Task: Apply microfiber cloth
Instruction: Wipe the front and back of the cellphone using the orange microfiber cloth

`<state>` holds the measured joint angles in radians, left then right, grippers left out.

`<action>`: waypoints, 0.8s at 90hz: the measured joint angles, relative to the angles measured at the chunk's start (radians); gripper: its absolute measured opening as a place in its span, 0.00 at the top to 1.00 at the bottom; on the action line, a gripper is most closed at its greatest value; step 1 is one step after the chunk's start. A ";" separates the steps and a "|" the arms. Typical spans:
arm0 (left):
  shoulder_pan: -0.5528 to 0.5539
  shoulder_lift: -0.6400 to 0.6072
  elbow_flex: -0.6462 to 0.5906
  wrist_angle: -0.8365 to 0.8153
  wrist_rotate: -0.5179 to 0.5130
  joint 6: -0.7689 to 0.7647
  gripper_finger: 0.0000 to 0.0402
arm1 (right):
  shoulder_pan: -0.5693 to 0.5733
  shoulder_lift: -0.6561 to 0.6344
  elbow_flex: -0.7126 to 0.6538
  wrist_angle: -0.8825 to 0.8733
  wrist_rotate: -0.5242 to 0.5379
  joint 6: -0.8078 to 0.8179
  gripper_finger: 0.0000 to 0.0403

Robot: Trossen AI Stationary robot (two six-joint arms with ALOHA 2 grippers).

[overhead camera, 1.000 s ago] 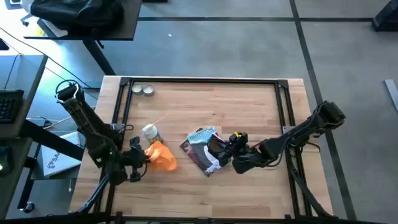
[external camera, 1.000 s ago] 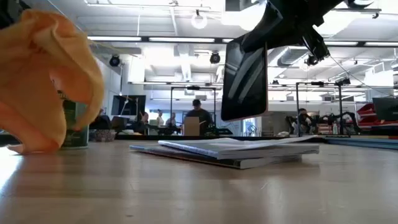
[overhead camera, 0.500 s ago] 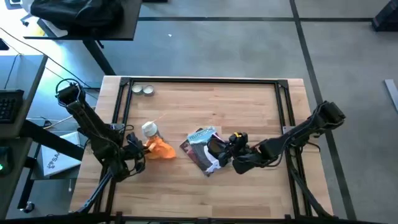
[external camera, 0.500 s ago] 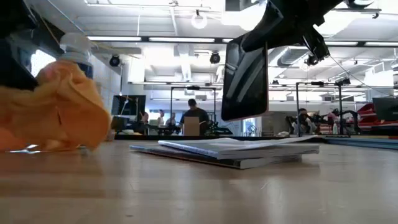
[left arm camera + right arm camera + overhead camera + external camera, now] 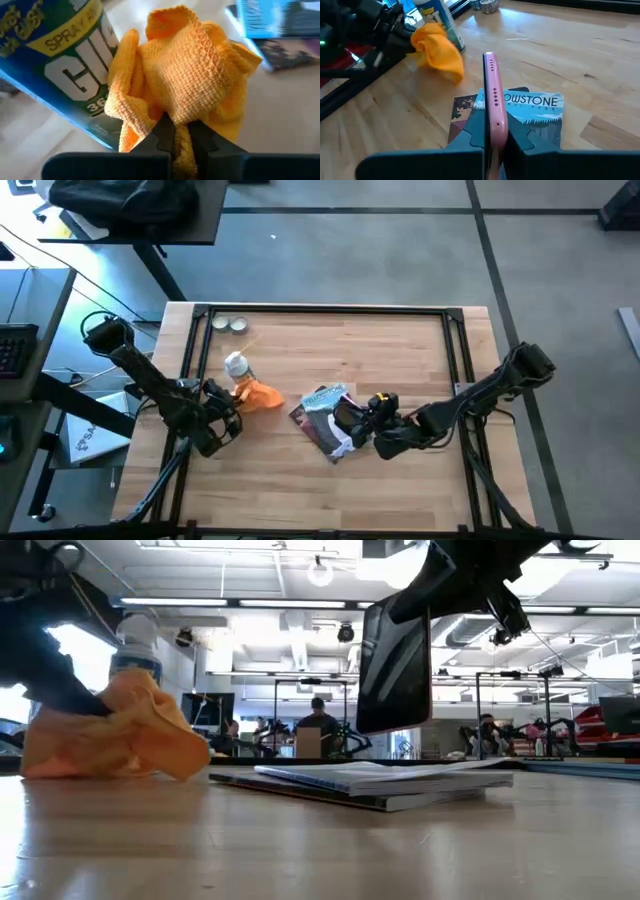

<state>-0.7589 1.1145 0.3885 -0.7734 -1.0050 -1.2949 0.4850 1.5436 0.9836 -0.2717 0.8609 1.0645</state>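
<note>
Orange microfiber cloth (image 5: 261, 396) bunched, axis unclear

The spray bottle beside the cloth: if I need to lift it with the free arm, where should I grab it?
Neither arm is free: the left gripper pinches the microfiber cloth, and the right gripper holds the phone. Once one is, probably take the spray bottle around its round body below the cap, from the side away from the cloth, which touches it.
</note>
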 joint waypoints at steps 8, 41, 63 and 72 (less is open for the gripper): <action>0.047 -0.001 0.000 -0.023 -0.022 0.034 1.00 | 0.000 0.000 0.000 0.000 0.000 0.000 1.00; 0.137 -0.001 0.000 0.125 -0.016 0.270 1.00 | 0.000 0.000 0.000 0.007 0.011 -0.011 1.00; 0.060 -0.001 0.043 0.535 0.124 0.622 1.00 | 0.000 0.001 0.000 0.037 0.050 -0.017 1.00; 0.027 -0.001 0.073 0.697 0.098 0.777 1.00 | 0.000 0.019 0.000 0.109 0.061 -0.059 1.00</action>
<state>-0.7320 1.1133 0.4613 -0.0768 -0.9073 -0.5176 0.4849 1.5628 0.9836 -0.1631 0.9223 1.0057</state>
